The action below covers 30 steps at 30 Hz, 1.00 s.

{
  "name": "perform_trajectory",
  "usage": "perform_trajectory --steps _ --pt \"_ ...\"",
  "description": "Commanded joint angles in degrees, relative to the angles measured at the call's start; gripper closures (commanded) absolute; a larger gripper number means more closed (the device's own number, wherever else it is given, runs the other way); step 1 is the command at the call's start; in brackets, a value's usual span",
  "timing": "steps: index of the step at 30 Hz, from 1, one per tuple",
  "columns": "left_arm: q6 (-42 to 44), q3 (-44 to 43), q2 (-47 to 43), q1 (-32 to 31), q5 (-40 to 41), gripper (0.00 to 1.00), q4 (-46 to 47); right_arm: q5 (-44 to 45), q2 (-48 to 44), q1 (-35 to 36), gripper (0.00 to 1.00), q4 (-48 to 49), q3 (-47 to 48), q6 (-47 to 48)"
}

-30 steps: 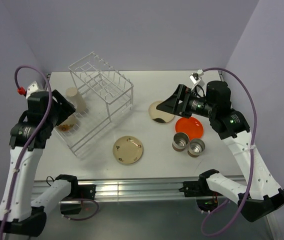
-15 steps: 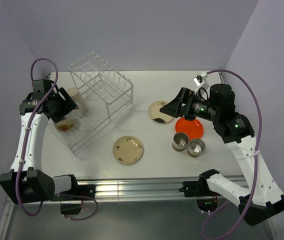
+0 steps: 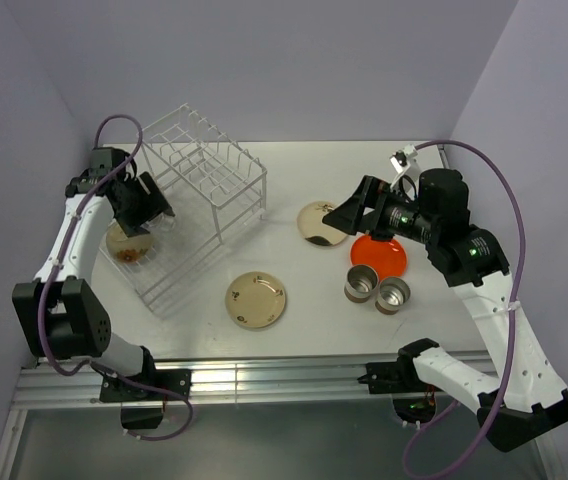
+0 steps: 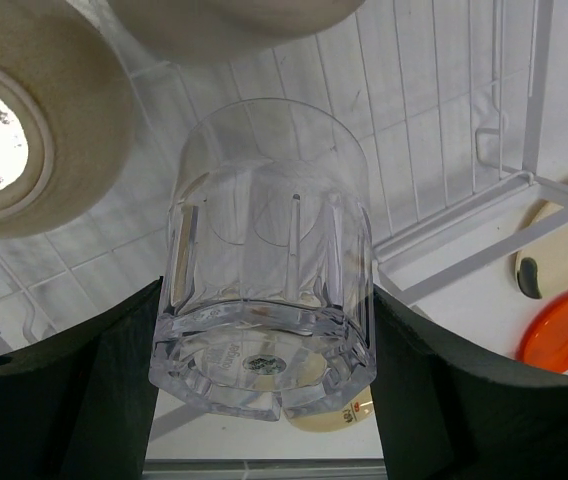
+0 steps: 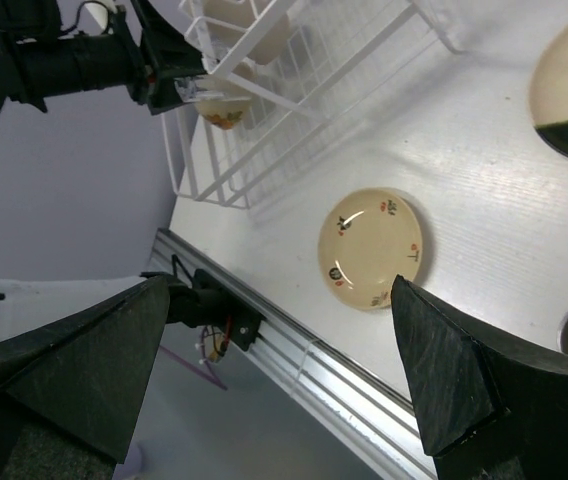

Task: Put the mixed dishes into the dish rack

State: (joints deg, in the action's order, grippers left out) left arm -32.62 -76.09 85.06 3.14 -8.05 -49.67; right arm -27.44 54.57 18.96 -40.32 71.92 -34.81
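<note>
Left gripper (image 4: 264, 400) pinches the clear glass (image 4: 269, 270) over the dish rack (image 4: 434, 130) tray section, just beside the tall beige cup (image 4: 24, 130), which the frame edge cuts off. In the top view the arm partly hides the glass. Right gripper (image 5: 274, 385), fingers spread and empty, hovers over open table (image 3: 304, 290) near 1 cream plate (image 5: 371, 248)

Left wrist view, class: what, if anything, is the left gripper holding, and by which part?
The clear glass, clamped between the two fingers across its side walls, near the thick base.
</note>
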Motion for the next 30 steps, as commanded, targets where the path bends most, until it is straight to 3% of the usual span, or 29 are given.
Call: perform_trajectory --steps 1,9,19,21,27,30 --pt "0.8 -5.8 1.9 -1.3 1.0 1.00 0.5 3.8 -0.8 -0.4 0.01 -1.9 0.3 2.4" --pt "1.9 -11.8 9.3 -4.4 7.3 1.00 -5.3 4.6 -0.9 -0.4 0.01 -2.1 -0.6 2.6" --pt "1.0 -9.4 12.9 -4.5 7.7 1.00 -3.5 6.0 -1.0 -0.5 0.01 -2.0 -2.4 2.9" --pt "0.9 -9.2 13.1 -4.4 9.5 0.96 -3.7 6.5 -1.0 -0.6 0.01 -2.4 -2.9 3.3" --pt "1.2 -8.6 13.1 -4.4 10.1 0.63 -2.8 7.8 -1.5 -0.8 0.01 -2.8 -4.5 3.6" --pt "1.2 -8.6 13.7 -4.4 10.3 0.63 -2.8 8.1 -1.7 -0.8 0.01 -2.8 -4.9 3.6"
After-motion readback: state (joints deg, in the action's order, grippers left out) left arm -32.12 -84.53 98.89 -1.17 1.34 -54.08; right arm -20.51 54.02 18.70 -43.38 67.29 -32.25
